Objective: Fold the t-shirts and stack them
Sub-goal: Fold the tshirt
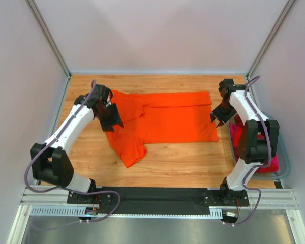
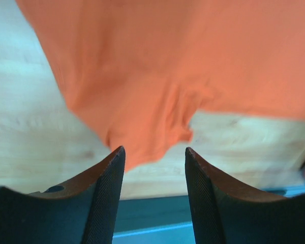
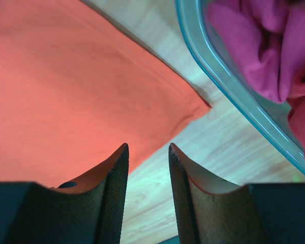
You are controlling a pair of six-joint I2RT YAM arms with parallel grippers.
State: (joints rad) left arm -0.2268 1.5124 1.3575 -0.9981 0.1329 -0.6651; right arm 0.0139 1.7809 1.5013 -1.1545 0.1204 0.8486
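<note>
Both grippers are open and empty. The orange t-shirt [image 1: 165,121] lies on the table [image 1: 183,163], long axis left to right between them: left gripper [image 1: 113,118] over its left end, right gripper [image 1: 217,118] at the hem corner beside the tub [image 3: 219,77] of pink shirts [image 3: 254,40].

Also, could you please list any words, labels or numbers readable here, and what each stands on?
None readable: the orange t-shirt is plain, and the tub, the pink shirts inside it and the table show no print.
</note>
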